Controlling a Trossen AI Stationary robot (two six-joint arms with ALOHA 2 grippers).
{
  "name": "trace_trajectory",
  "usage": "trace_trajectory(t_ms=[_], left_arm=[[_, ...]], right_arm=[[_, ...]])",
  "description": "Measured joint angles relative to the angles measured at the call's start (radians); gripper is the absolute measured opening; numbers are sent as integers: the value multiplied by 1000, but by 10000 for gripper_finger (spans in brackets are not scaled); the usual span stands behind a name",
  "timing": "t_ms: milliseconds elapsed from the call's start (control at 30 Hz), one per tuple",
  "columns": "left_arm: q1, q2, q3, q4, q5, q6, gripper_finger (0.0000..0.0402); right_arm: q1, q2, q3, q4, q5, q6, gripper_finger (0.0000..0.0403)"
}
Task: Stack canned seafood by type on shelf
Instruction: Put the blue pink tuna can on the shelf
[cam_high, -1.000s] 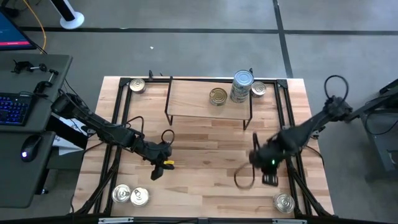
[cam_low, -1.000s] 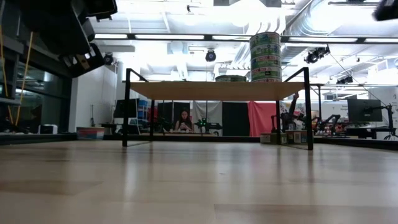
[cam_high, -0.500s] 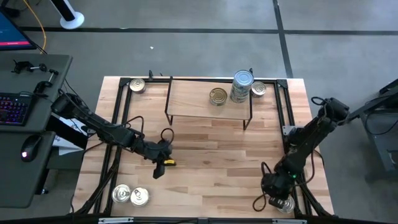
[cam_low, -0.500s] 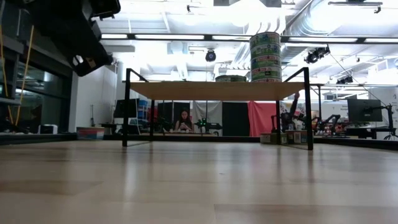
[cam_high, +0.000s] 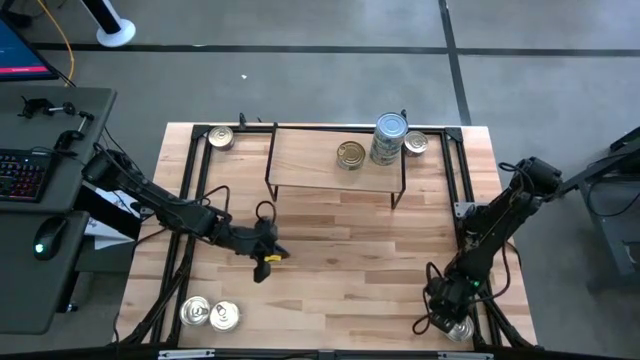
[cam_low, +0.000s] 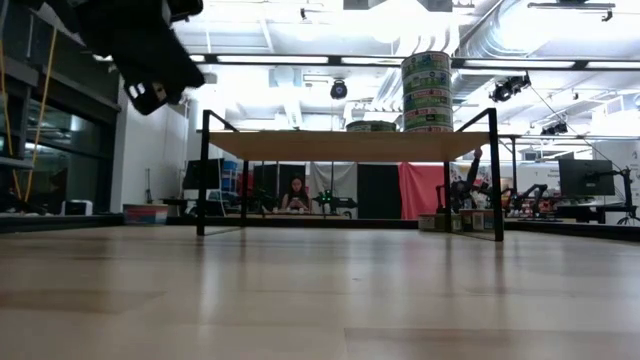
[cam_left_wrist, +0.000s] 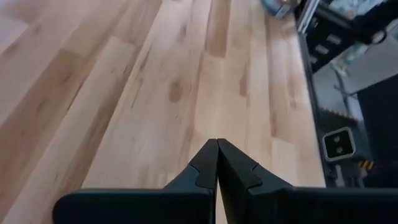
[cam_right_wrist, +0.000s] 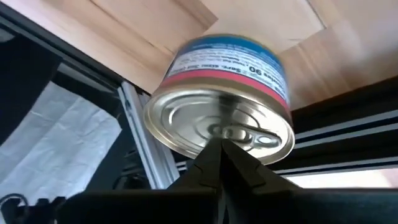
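Swung down from mid-worktop, the right tool (cam_high: 452, 318) hangs clenched over a corner tin (cam_right_wrist: 221, 127), while the shelf (cam_high: 310, 155) holds few tins and several wait.

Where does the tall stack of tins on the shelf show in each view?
High view: tall stack at the shelf's right end, beside a single gold tin.
Low view: stack on the shelf top, right of centre.
Left wrist view: not in it.
Right wrist view: not in it.
Shared landmark: the shelf.
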Motion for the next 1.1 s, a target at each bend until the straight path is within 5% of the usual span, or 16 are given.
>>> trace_trajectory(t_ms=[433,633,867,1100], left_arm=[[0,0,0,69,-232,146,0],[35,0,0,78,-279,312,0],[83,21,0,115,-307,320,0],[94,194,-1,438,-326,265,0]], right_arm=[[-63,90,-3,24,-15,-25,0],[-188,92,34,44,191,-190,0],[-378,97,110,45,522,-472,0],[-593,101,122,219,713,-818,0]])
